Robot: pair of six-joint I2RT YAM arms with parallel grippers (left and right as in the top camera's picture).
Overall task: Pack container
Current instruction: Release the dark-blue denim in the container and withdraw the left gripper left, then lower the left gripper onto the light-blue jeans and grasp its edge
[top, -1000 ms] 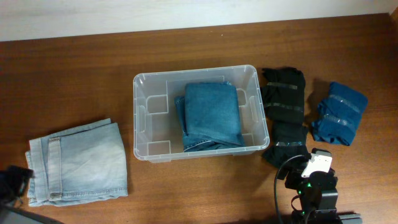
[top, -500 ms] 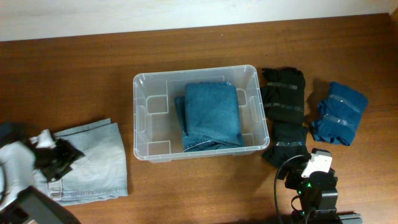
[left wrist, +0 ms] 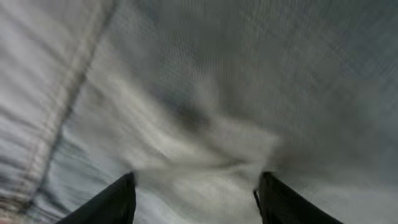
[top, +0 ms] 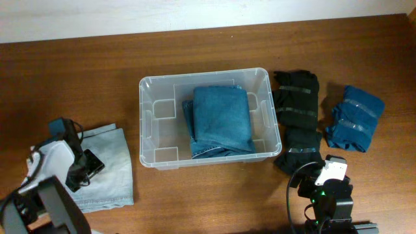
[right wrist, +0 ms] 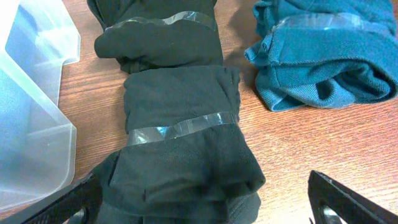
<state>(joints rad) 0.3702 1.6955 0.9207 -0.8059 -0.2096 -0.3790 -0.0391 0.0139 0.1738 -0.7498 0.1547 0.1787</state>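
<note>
The clear plastic container [top: 149,123] stands mid-table with folded dark-blue jeans [top: 221,120] inside, at its right side. Folded light-blue jeans [top: 110,166] lie left of it. My left gripper [top: 88,166] is open directly over these jeans; the left wrist view is filled with their pale denim [left wrist: 205,93] between its spread fingers [left wrist: 196,196]. A black taped clothing bundle [top: 298,120] lies right of the container, also in the right wrist view [right wrist: 180,124]. My right gripper [right wrist: 205,202] is open at the bundle's near end. The container's corner [right wrist: 31,124] shows at the left of that view.
A teal taped clothing bundle [top: 354,117] lies at the far right, also in the right wrist view [right wrist: 323,56]. The right arm's base [top: 328,195] sits at the front edge. The table is brown wood.
My left arm has come in from the front left corner and moved right onto the light-blue jeans. The right arm and the clothes have not moved.
</note>
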